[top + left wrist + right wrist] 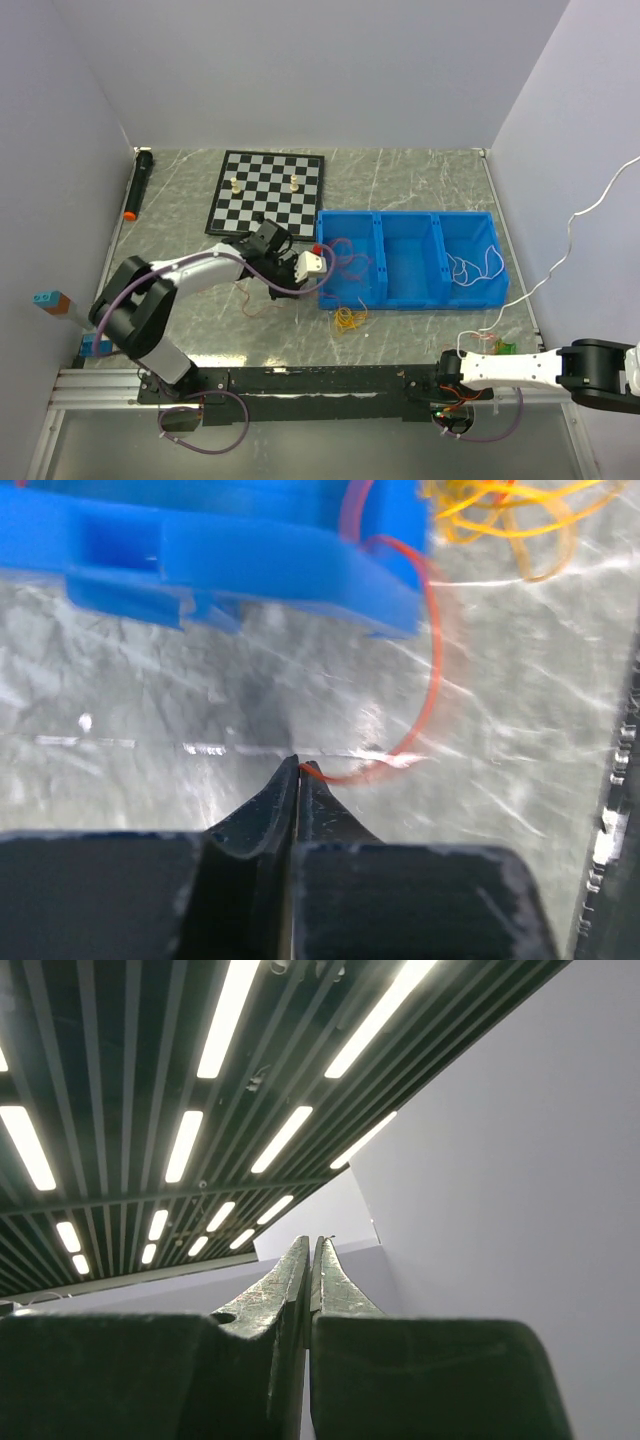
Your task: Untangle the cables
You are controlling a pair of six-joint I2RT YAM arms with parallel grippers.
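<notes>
My left gripper [299, 768] is shut on the end of a thin red cable [432, 670], low over the table by the front left corner of the blue bin [250, 560]. The cable loops up from my fingertips into the bin. In the top view the left gripper [317, 268] is at the bin's left end, where red cable [346, 258] lies in the left compartment. A yellow-orange cable bundle [348, 318] lies on the table in front of the bin and also shows in the left wrist view [510, 520]. White cable [470, 266] lies in the right compartment. My right gripper [310, 1245] is shut, empty and points at the ceiling.
A chessboard [262, 205] with two pale pieces lies behind the left arm. A black marker with an orange tip [138, 185] lies by the left wall. Coloured blocks [52, 301] sit at the left edge. The right arm [520, 370] is folded at the near right edge.
</notes>
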